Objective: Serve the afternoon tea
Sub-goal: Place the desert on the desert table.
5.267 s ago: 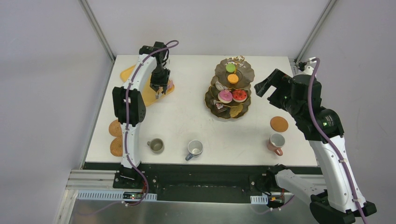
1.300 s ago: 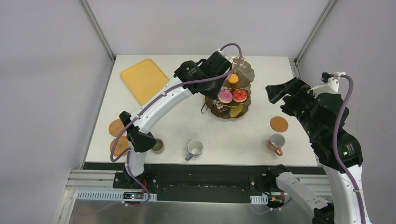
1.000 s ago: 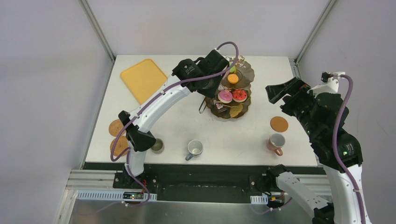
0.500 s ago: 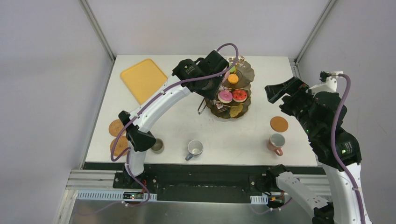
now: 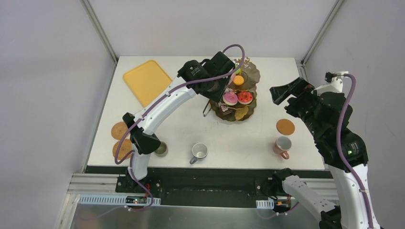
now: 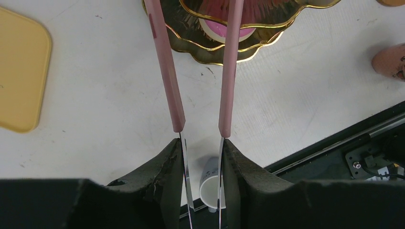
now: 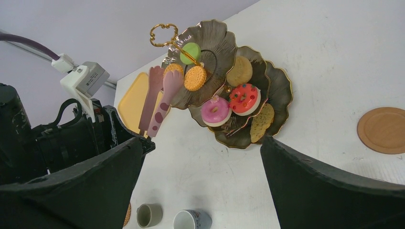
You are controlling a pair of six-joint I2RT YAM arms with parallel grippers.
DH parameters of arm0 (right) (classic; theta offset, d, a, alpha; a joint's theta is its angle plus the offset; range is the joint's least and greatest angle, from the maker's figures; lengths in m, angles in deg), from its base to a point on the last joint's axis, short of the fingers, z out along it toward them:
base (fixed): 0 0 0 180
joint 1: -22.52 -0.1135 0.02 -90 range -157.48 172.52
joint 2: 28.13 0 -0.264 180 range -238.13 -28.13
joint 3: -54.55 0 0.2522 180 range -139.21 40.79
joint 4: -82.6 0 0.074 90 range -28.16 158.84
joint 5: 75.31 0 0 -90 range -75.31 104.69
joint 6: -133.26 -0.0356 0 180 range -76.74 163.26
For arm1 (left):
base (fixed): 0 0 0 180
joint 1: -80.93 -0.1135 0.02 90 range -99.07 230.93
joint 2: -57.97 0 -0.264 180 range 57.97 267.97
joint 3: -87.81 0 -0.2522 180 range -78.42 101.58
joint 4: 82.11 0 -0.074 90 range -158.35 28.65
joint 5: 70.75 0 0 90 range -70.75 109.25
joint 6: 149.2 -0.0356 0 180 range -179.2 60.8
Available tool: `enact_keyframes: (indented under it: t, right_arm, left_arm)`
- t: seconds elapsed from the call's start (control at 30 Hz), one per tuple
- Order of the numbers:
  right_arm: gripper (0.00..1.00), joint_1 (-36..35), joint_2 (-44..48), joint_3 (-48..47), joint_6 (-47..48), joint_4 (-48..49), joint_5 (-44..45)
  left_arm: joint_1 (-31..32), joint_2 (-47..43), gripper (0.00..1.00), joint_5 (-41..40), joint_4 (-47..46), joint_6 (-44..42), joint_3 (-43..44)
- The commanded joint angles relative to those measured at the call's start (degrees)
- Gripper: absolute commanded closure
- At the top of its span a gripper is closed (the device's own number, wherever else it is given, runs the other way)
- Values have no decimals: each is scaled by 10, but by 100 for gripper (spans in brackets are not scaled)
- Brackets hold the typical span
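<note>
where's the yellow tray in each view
top external: yellow tray upper left, far from the arm bases.
left wrist: at the left edge.
right wrist: left of centre, behind the tongs.
shared landmark: three-tier stand, right of the tray in all three.

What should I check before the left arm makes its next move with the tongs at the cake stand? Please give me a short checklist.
1. Left claw clamps the pink-tipped tongs: ok.
2. Tong tips are over the top tier of the three-tier stand: ok.
3. Orange macaron at the tips is free of the tongs: cannot tell.
4. Right claw is open and apart from the stand: ok.
5. Pink mug stands on a brown coaster: not ok, it is beside it.
</note>
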Motion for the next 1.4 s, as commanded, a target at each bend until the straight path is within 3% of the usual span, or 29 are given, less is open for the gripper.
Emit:
enact_keyframes:
  t: [0.0, 0.47, 0.77, 0.9, 1.0, 1.1, 1.37]
  right_arm:
    - [1, 1, -4, -6, 5, 13, 1]
    - [1, 2, -2, -5, 4, 12, 0]
    - [1, 1, -3, -6, 4, 12, 5]
    - [1, 2, -8, -9, 8, 13, 7]
    - [1, 2, -14, -12, 14, 12, 13]
    - [1, 1, -20, -16, 20, 10, 17]
    - [1, 2, -39, -32, 27, -10, 32]
  left_arm:
    - [-9, -6, 67, -3, 9, -8, 27]
    - [-12, -31, 66, -16, -9, -13, 37]
    - [-42, -129, 66, -74, -10, -21, -3]
    - [-126, -194, 66, -97, -37, -14, -78]
    - [-228, -223, 66, -103, -63, 11, -167]
    - [-317, -236, 66, -90, -146, 28, -282]
    - [-463, -117, 67, -25, -279, 98, -402]
